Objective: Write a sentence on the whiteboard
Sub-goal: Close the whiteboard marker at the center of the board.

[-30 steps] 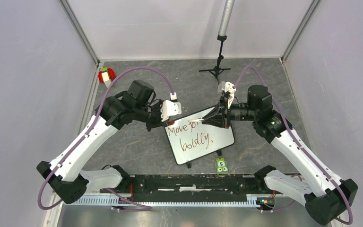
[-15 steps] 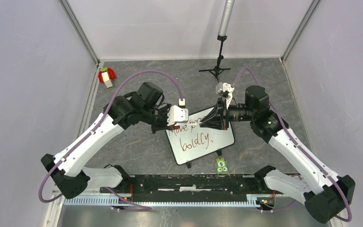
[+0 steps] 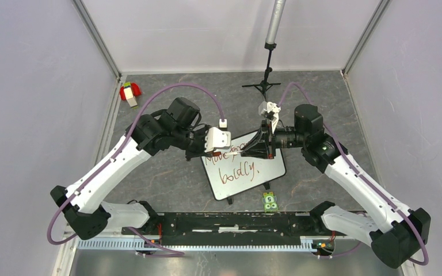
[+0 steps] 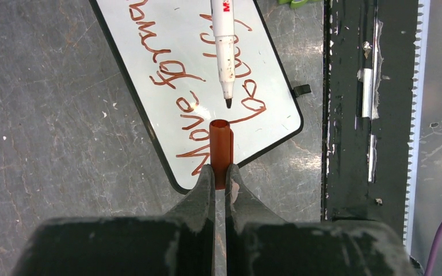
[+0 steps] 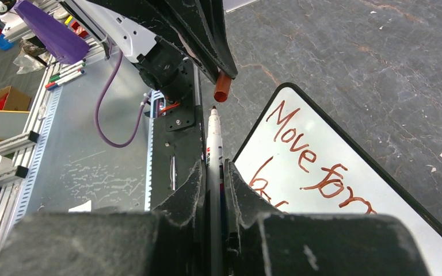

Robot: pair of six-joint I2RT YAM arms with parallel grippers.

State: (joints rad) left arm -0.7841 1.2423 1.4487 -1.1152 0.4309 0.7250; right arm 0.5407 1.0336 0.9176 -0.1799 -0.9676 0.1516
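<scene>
Left wrist view: the left gripper (image 4: 219, 172), clamped tight on a red-brown cap (image 4: 220, 146), holds the cap's open mouth facing the tip of a marker (image 4: 224, 57), just apart from it, above the whiteboard (image 4: 279, 109). To the right, the right gripper (image 5: 213, 172) is closed on the marker's barrel. The whiteboard lies askew on the grey table (image 3: 167, 172) between the arms, with the sentence (image 3: 239, 171) written across it in two lines.
</scene>
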